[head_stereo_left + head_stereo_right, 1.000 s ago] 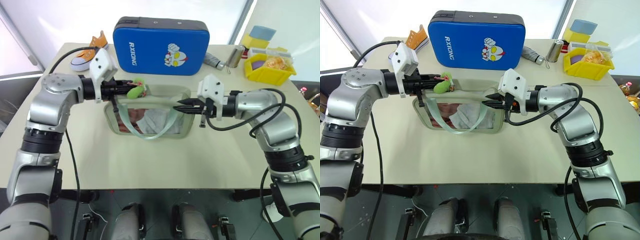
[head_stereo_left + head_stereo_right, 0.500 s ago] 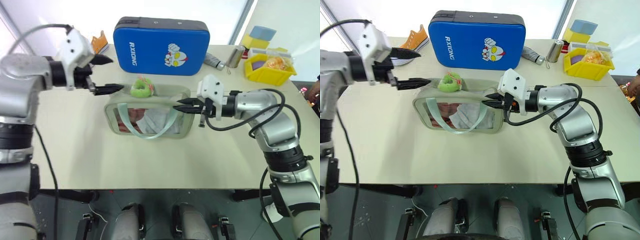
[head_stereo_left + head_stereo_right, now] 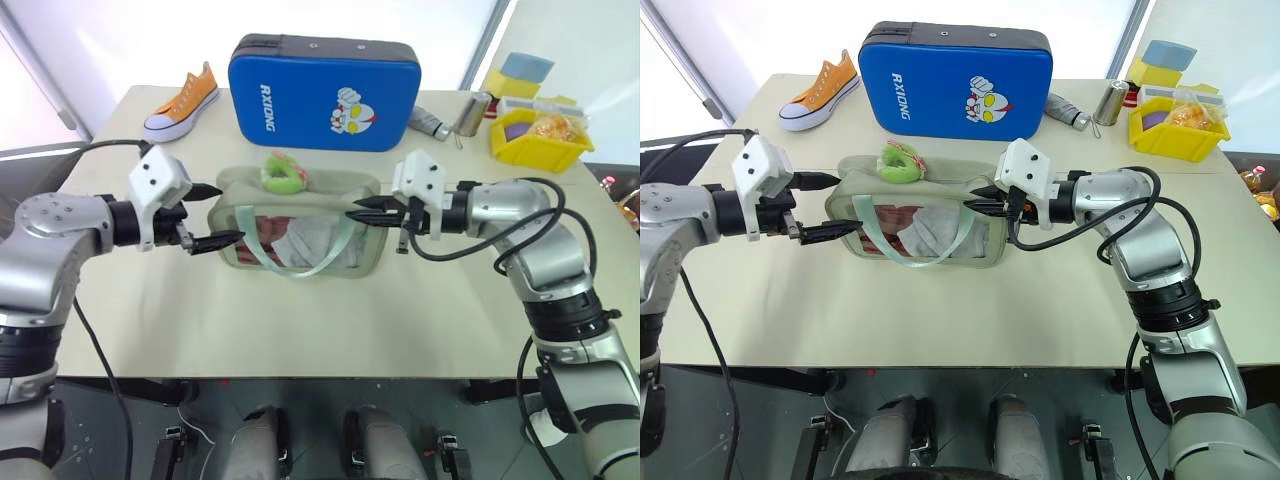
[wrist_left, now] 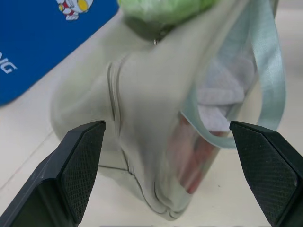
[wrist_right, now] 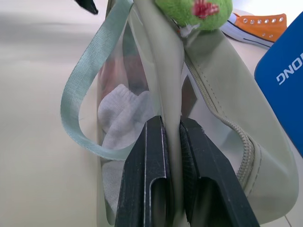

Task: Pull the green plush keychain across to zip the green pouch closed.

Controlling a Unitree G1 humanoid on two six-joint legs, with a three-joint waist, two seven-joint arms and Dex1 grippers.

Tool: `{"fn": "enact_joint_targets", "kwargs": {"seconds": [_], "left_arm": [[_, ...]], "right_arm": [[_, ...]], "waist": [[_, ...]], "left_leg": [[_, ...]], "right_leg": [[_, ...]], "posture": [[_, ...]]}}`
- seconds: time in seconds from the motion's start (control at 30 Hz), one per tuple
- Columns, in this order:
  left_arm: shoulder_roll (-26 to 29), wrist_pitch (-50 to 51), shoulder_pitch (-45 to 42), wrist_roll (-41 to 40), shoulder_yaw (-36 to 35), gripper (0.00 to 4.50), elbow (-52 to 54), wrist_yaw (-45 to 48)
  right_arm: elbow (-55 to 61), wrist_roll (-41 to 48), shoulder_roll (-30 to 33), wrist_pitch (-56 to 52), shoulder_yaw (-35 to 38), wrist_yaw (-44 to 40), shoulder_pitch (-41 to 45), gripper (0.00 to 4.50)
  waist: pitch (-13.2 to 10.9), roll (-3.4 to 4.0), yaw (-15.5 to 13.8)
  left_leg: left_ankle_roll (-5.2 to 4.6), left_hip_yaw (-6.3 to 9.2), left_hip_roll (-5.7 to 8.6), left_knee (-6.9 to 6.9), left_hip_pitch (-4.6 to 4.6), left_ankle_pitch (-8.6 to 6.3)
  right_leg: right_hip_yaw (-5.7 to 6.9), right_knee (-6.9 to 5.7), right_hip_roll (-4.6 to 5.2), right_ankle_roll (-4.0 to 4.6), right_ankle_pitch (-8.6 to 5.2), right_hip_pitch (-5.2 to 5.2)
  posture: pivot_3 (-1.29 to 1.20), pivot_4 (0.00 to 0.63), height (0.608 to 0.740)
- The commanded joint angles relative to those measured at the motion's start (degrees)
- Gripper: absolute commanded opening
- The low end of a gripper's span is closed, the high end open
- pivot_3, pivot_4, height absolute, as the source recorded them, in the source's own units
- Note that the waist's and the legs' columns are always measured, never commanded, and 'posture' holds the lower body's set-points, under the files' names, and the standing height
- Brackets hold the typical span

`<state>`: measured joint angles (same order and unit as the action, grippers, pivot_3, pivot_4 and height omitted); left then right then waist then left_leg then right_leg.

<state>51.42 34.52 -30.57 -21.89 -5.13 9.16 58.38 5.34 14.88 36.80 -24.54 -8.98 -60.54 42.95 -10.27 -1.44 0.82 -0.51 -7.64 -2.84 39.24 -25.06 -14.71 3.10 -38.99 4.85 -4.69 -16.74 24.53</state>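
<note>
The green pouch (image 3: 300,240) stands upright mid-table, its pale strap handle (image 3: 262,250) hanging over the clear front window. The green plush keychain (image 3: 283,172) rests on the pouch's top, left of its middle, with nothing holding it. My left gripper (image 3: 214,215) is open just off the pouch's left end, level with it; in the left wrist view its fingers (image 4: 78,163) stand wide on either side of that end. My right gripper (image 3: 360,208) is shut on the fabric edge at the pouch's right end, as the right wrist view (image 5: 169,124) shows close up.
A large blue cartoon-printed case (image 3: 322,92) stands right behind the pouch. An orange shoe (image 3: 182,100) lies at the back left. At the back right are a metal can (image 3: 468,112) and a yellow bin (image 3: 540,135) of items. The table's front edge runs below the arms.
My left gripper let go of the green plush keychain, opened wide, swung out left and came down beside the pouch's left end. The keychain now rests on the pouch top. The right gripper stayed put.
</note>
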Motion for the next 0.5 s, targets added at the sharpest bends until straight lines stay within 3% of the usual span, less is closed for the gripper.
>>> {"fn": "enact_joint_targets", "kwargs": {"seconds": [0.03,0.13,0.3,0.47,0.5], "left_arm": [[-0.61,-3.25,-0.92,2.05,0.27,3.95,-1.37,-1.83],[-1.31,-3.86,-1.75,1.80,0.15,2.76,-2.34,-1.94],[-1.48,-4.25,-2.62,1.77,0.50,0.03,-3.15,-1.55],[-1.22,-4.62,-3.40,2.14,1.65,0.03,-4.00,-0.53],[-1.18,-4.72,-3.40,2.10,1.77,0.00,-4.02,-0.33]], "right_arm": [[0.74,0.33,-0.17,0.40,0.53,-0.16,1.35,0.30],[0.94,0.34,-0.20,0.06,0.56,-0.07,1.20,0.30],[1.35,0.45,-0.38,-0.35,0.78,0.39,1.05,0.30],[1.67,0.84,-0.04,-1.33,1.07,0.25,1.26,0.30],[1.71,0.99,0.20,-1.68,1.15,0.05,1.36,0.91]], "waist": [[0.00,0.00,-0.01],[0.00,0.00,-0.01],[0.00,0.00,0.00],[0.00,0.00,-0.03],[0.00,0.00,-0.03]], "left_leg": [[0.00,0.00,0.00,0.00,0.00,0.00],[0.00,-0.02,0.01,0.00,0.00,0.00],[0.00,-0.02,0.00,0.00,0.00,0.00],[0.00,-0.02,0.01,0.00,0.00,0.00],[0.00,-0.02,0.01,0.00,0.00,0.00]], "right_leg": [[0.00,0.00,0.00,0.00,0.00,0.00],[0.00,0.01,0.01,0.00,0.00,0.00],[0.00,0.01,0.00,0.00,0.00,0.00],[0.00,0.01,0.01,0.00,0.00,0.00],[0.00,0.01,0.01,0.00,0.00,0.00]], "posture": [[0.00,0.150,0.740],[0.00,0.150,0.740],[0.00,0.150,0.740],[0.00,0.150,0.740],[0.00,0.150,0.740]]}}
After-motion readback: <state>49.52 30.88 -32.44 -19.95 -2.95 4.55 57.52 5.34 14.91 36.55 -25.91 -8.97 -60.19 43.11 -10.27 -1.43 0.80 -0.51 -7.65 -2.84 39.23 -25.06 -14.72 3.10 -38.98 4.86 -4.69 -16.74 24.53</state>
